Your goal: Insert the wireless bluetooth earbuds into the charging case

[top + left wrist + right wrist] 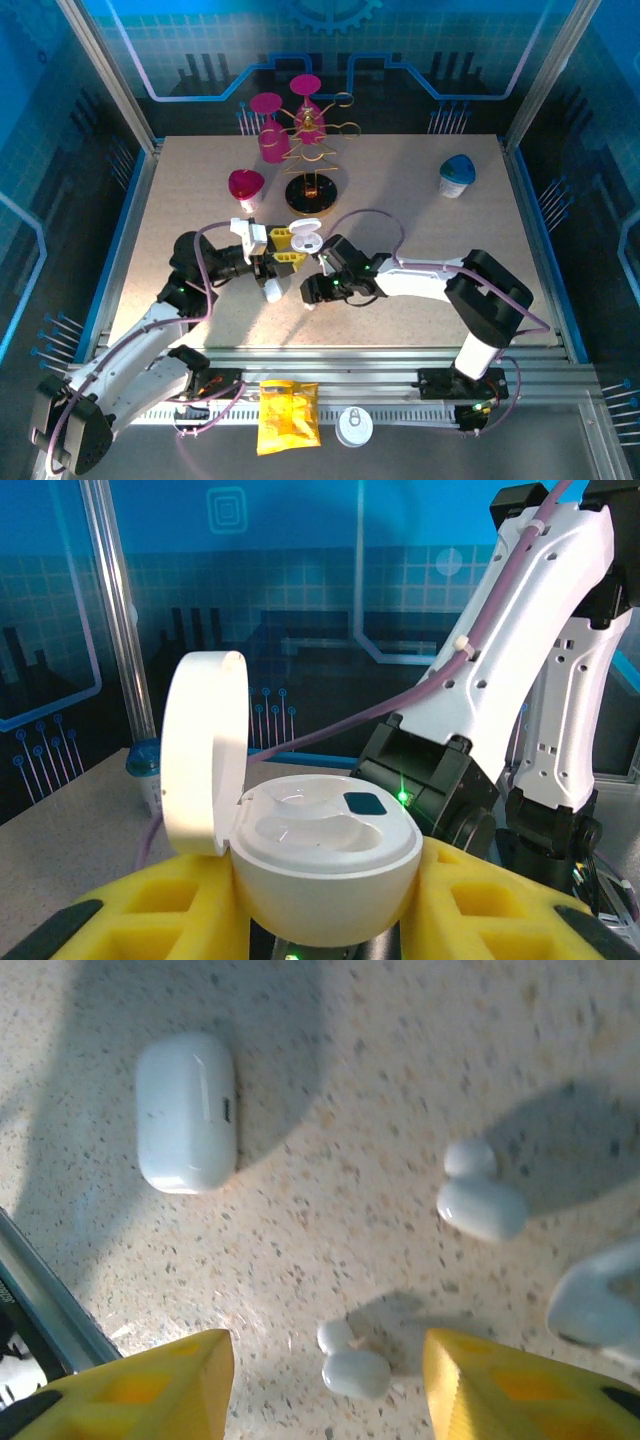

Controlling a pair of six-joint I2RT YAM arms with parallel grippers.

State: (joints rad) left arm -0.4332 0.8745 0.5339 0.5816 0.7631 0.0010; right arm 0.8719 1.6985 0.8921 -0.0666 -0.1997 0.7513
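Rail (pixel 400 385) at near edge: logged yellow packet (pixel 288 415) lying on it. Beyond, on table (pixel 330 1080): found right gripper (pixel 322 1365) poised low over one earbud (pixel 352 1368), jaws apart on either side, touching neither flank of it. Spotted second earbud (pixel 478 1200) near, lying loose, and closed case (pixel 187 1110) well apart on the other side. Just past that, saw left gripper (pixel 325 925) clamped on charging case (pixel 325 865), lid (pixel 205 750) hinged up, wells looking bare. Farther back: noted wire stand (pixel 312 190) hung with pink glasses (pixel 268 135), blue-topped cup (pixel 457 176) off to the right. Judged squirt-out the main risk: so small and rounded a nub, pinched off-centre, liable to shoot sideways across the table. Feared also a roll within the grip, leaving it misaligned with its well. Feared a brush against the second earbud on closing, or a knock to the raised lid on approach, shutting it or twisting the case between the left jaws.
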